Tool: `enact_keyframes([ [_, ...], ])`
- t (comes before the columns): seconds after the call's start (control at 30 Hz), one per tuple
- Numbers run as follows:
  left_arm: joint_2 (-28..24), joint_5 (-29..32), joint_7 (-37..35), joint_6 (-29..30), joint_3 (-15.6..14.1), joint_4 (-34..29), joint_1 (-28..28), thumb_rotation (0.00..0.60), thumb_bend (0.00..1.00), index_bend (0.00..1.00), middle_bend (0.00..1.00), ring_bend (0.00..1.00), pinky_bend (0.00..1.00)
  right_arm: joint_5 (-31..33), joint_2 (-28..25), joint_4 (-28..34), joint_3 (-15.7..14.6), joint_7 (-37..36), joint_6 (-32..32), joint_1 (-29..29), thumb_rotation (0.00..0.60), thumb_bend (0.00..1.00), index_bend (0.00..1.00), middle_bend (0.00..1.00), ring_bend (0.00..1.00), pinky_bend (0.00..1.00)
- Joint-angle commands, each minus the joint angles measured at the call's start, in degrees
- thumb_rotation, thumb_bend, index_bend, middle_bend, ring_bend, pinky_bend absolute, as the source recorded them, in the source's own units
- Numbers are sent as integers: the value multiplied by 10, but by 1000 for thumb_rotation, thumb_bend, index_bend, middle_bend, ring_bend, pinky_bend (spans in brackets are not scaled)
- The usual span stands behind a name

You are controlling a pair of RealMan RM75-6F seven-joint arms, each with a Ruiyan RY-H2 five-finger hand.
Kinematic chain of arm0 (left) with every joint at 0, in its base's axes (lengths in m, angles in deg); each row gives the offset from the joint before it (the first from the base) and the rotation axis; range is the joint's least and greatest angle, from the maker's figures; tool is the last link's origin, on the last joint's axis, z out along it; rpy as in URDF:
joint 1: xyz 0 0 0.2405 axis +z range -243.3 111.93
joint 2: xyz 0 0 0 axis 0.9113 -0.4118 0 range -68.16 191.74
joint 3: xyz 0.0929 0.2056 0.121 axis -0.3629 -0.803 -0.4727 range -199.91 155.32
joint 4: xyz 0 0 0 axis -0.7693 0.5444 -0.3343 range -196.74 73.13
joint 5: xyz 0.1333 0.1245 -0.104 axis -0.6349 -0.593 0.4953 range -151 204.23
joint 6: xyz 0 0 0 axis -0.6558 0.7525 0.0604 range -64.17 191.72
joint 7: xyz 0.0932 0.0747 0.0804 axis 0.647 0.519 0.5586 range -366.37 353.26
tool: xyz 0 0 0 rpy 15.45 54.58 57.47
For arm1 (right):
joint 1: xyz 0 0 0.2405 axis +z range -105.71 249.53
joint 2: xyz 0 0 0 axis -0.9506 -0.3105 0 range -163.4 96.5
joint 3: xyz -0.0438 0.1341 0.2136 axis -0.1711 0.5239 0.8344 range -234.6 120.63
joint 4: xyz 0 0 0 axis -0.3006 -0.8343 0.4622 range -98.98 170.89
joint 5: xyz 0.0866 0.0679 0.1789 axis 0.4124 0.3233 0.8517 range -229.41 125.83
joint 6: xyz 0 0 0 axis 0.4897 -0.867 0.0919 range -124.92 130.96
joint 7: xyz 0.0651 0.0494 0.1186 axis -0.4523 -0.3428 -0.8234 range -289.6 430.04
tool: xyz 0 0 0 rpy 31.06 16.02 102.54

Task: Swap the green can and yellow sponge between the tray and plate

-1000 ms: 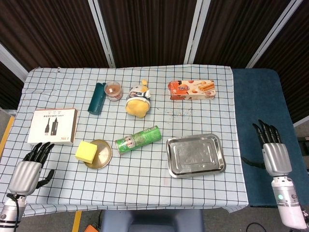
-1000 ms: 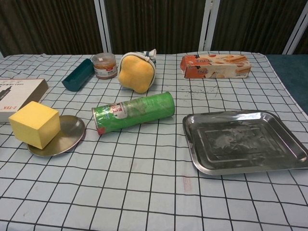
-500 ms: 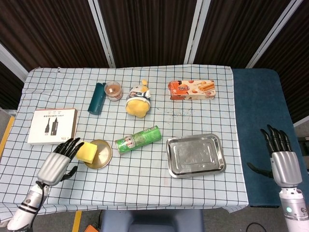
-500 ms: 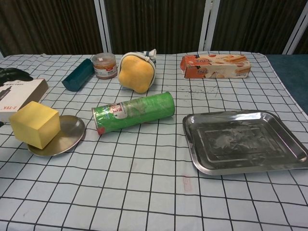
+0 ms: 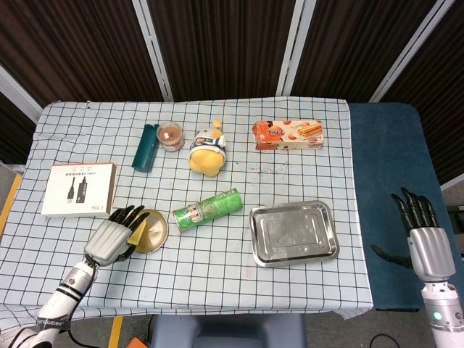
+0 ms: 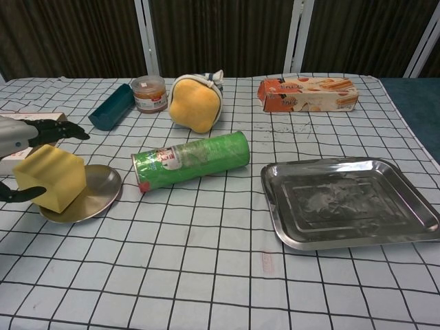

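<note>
A: Left hand [image 5: 114, 237]? Position and state.

B: Over the yellow sponge [image 6: 51, 177], fingers spread above its top, thumb low at the near side. Chest view shows a gap between fingers and sponge; not closed on it. Holding nothing, fingers apart.

A: Sponge location?

B: On the plate [image 6: 96, 193], the small round metal one, left side of the counter [image 5: 217, 268]. It sits on the plate's left part, overhanging the rim.

A: Green can [image 5: 207, 209]?

B: Lying on its side on the checked cloth, between plate and tray [image 5: 328, 246], closer to the plate. Lid end points away from the plate. Touching neither.

A: Tray contents?

B: Bare metal, right of the can.

A: Right hand [image 5: 423, 235]?

B: Off the counter's right edge, over the dark blue surface. Fingers straight, apart, pointing away from the robot. Holding nothing. Only the head view shows it.

A: Other items?

B: Far row: teal case [image 5: 145, 147], small jar [image 5: 171, 135] just beside it, yellow plush toy [image 5: 206, 148], orange biscuit box [image 5: 287, 134]. White cable box [image 5: 80, 189] at the left, behind the left hand.
</note>
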Motion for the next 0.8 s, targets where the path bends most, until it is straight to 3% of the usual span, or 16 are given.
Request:
enact_keyframes([
  [0.03,6,12,12,-11,2,3,-12,600,404,0,0,0,137,-4,0,0,0,1,4,-1,600,60,0,0,0,0],
  [0.8,44,140,73,-73,2,57,-77,600,399,0,0,0,137,-27,-7,4,-1,-8,31,-4,600,60,0,0,0,0],
])
